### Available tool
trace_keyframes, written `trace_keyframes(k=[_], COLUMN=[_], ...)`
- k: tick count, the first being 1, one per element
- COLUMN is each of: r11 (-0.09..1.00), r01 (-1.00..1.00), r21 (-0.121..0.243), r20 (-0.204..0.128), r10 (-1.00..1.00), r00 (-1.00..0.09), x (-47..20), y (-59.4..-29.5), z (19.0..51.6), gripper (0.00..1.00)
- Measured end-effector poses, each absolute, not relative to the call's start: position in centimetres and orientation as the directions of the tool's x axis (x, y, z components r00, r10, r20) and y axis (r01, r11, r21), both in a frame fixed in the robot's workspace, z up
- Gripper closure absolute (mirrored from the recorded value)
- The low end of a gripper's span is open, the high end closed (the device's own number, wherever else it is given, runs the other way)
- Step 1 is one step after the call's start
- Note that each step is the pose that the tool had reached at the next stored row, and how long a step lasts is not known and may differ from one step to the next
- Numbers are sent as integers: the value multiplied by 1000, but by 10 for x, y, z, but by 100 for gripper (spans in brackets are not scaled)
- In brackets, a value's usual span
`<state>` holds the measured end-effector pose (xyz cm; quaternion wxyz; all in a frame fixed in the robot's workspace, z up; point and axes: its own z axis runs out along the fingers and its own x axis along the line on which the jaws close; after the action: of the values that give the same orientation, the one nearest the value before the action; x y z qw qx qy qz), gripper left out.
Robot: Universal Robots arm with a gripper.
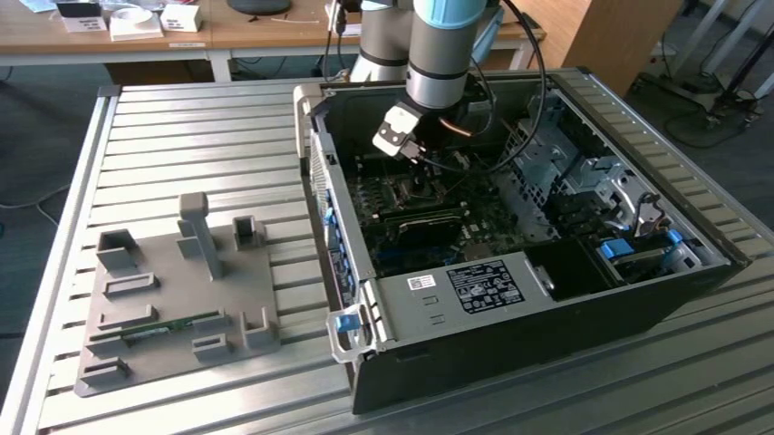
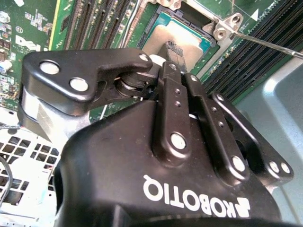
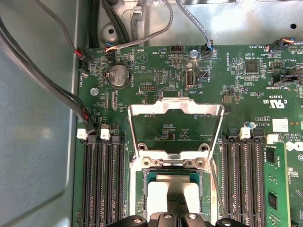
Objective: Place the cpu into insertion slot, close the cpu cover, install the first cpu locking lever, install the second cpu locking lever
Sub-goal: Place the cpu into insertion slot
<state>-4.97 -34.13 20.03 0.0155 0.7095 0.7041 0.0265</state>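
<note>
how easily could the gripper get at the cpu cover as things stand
Probably easily. In the first wrist view the gripper hangs over the cpu, which sits in the socket. The cpu cover is swung open just beyond it, and nothing lies between the two.

We saw the computer case [image 1: 508, 299] on the table [image 1: 181, 136], a fixture plate [image 1: 163, 263] at the exterior view's left of it, the motherboard [image 3: 156, 71] inside the case, the cpu [image 3: 161, 191] seated on it between memory slots [image 3: 102, 179], the cpu cover [image 3: 175, 105] standing open beside it.
</note>
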Motion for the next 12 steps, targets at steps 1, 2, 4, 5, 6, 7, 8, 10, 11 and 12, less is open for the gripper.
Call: trace_keyframes(k=[1,2,4,5,6,7,8,10,11,12], r11=[-8,-8,-8,-8,-8,-8,-8,-8,-8,-8], r01=[998,998,998,998,998,998,998,998,998,998], r21=[59,58,58,58,58,58,58,58,58,58], r20=[15,14,14,14,14,14,14,14,14,14], r10=[1000,1000,1000,1000,1000,1000,1000,1000,1000,1000], r00=[7,7,7,7,7,7,7,7,7,7], x=[-50,-50,-50,-50,-50,-50,-50,-50,-50,-50], y=[-341,-342,-342,-342,-342,-342,-342,-342,-342,-342], z=[202,203,206,207,208,210,211,214,216,218], gripper=[89,89,89,89,89,89,89,89,89,89])
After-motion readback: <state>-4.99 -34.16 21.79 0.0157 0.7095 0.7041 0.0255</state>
